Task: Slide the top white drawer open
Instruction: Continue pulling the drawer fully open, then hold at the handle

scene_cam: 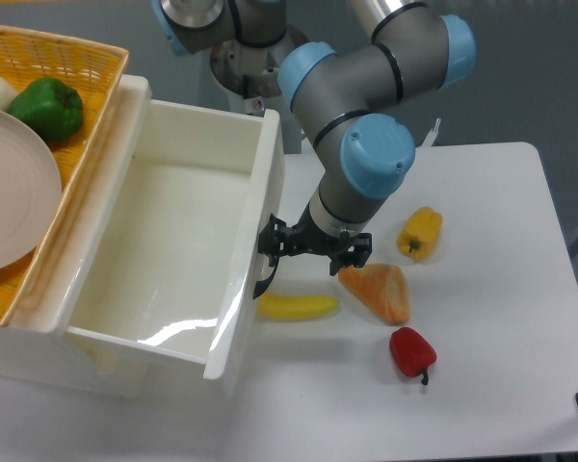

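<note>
White tabletop [482, 385] fills the lower and right parts of the frame, with a grey wall behind it at the upper right. At the left, the top white drawer [164, 250] is seen pulled far out of its cabinet, its glossy cream interior bare and its front panel running from upper centre to lower centre of the frame. A black curved handle [263, 279] is fixed on the outer face of that panel. The gripper [313, 252], carried by a grey arm with light blue joint caps [376, 159], is held at the middle of the frame just beside the panel; one finger is seen at the handle, but the fingers are open, not clamped on it. Just below the gripper a yellow banana [297, 307] is laid on the table, and to its right an orange wedge-shaped item [380, 289] is placed. A yellow pepper [420, 234] is seen right of centre and a red pepper [411, 351] lower right. At the upper left, a wicker basket [96, 125] is set on the cabinet, holding a green pepper [48, 108] and a pale plate [10, 202].
</note>
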Motion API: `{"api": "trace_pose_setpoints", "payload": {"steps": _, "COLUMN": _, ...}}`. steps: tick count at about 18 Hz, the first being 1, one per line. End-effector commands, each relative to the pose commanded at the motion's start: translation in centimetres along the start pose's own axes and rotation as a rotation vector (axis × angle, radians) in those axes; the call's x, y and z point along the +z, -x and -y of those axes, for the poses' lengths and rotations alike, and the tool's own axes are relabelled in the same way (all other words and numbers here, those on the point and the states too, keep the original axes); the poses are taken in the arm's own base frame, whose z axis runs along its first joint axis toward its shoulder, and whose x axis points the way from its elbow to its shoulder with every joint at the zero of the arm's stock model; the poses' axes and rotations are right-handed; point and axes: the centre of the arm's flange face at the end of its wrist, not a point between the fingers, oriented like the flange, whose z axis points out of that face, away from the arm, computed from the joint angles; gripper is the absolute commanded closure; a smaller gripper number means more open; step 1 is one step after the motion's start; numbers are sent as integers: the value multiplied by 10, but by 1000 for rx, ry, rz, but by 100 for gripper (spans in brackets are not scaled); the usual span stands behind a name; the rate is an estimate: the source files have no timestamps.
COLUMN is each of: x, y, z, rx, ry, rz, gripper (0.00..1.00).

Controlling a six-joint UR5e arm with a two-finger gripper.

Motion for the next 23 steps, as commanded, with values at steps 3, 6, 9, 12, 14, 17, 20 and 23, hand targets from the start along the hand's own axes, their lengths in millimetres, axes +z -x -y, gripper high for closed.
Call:
{"api": "trace_pose_setpoints", "payload": {"steps": 3, "x": -1, "y": 0, "z": 0, "rx": -7, "ry": -13, "rz": -27, "gripper": 0}}
{"api": "trace_pose_setpoints", "payload": {"steps": 6, "x": 1, "y": -1, "z": 0, "rx": -11, "ry": -23, "rz": -52, "gripper": 0}}
{"api": "trace_pose_setpoints", "payload": {"steps": 9, "x": 0, "y": -3, "z": 0, "rx": -11, "ry": -33, "rz": -67, "gripper": 0}}
{"api": "trace_pose_setpoints", "payload": {"steps": 12, "x": -1, "y": -3, "z": 0, "rx": -11, "ry": -39, "rz": -76, "gripper": 0}}
{"api": "trace_pose_setpoints", "payload": {"steps": 14, "x": -1, "y": -4, "z": 0, "rx": -11, "ry": -40, "rz": -81, "gripper": 0}}
{"api": "trace_pose_setpoints", "payload": {"steps": 17, "x": -1, "y": -1, "z": -1, "rx": -18, "ry": -43, "rz": -87, "gripper": 0}}
{"api": "trace_pose_setpoints", "payload": {"steps": 20, "x": 0, "y": 0, "z": -1, "rx": -21, "ry": -44, "rz": -97, "gripper": 0}}
{"api": "trace_pose_setpoints", "payload": {"steps": 23, "x": 3, "y": 1, "z": -1, "rx": -27, "ry": -50, "rz": -119, "gripper": 0}}
